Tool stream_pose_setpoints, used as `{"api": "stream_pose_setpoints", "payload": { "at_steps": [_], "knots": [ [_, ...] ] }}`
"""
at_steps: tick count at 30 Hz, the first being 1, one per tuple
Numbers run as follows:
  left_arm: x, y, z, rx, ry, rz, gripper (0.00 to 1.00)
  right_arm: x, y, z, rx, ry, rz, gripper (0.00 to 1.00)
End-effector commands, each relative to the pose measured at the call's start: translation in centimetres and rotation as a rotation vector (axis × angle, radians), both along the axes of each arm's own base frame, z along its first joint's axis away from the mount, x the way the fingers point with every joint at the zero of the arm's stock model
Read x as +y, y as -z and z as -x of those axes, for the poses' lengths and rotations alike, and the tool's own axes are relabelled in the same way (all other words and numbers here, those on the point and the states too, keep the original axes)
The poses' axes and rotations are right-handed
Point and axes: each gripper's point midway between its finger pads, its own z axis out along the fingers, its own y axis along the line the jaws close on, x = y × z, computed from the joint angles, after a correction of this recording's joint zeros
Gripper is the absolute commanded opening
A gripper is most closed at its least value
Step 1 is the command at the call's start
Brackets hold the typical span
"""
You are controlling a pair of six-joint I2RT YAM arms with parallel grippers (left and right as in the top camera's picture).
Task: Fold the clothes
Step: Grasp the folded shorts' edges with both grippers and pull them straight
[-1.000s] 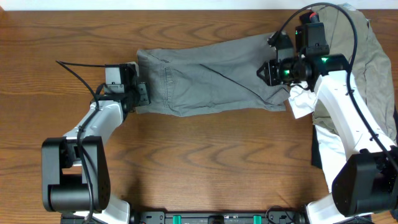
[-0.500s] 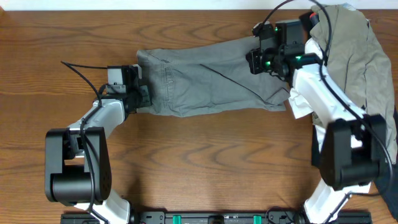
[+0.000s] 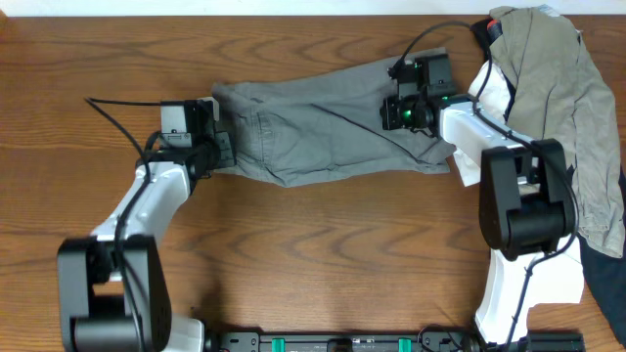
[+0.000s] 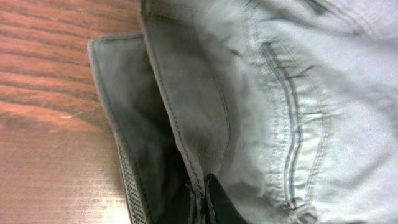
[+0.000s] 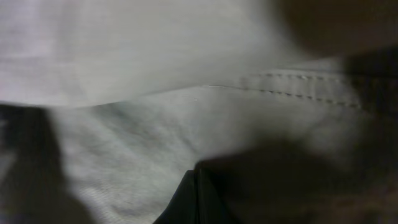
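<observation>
Right: brown wooden table (image 3: 323,254) nearest. Mid-grey woven shorts (image 3: 313,132) lie flat across its far half, running left to right. Left gripper (image 3: 219,147) is clamped on the waistband edge. Right gripper (image 3: 393,115) is pinched tight on the leg end, fingertips lost in blurred cloth. Khaki-tan garment (image 3: 558,78) heaped far right, partly cropped.

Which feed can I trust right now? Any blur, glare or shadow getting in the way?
Overhead: sharp, evenly lit, shorts and table grain clear. Left wrist: stitching readable though slightly soft, pale sheen on the wood at lower left. Right wrist: too close, blurred throughout, dark shadow at the edges; only one stitched seam shows.
</observation>
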Motion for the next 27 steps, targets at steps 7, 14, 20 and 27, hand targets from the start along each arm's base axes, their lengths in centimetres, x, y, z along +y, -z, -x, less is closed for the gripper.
{"api": "stream_pose_setpoints", "payload": {
  "at_steps": [7, 14, 20, 27],
  "knots": [
    [0.0, -4.1, 2.4, -0.014, 0.003, -0.001, 0.06, -0.4, 5.1, 1.2, 0.129, 0.055, -0.01, 0.01],
    [-0.7, -2.4, 5.9, 0.147, 0.023, 0.034, 0.06, -0.2, 7.0, 2.3, 0.185, 0.045, -0.023, 0.01],
    [-0.7, -1.0, 7.6, 0.244, 0.021, 0.036, 0.57, -0.1, 6.9, 2.3, 0.185, 0.043, -0.023, 0.01],
    [-0.5, -1.7, 5.8, 0.16, 0.016, 0.024, 0.64, -0.1, 7.0, 2.4, 0.188, 0.042, -0.022, 0.01]
  ]
}}
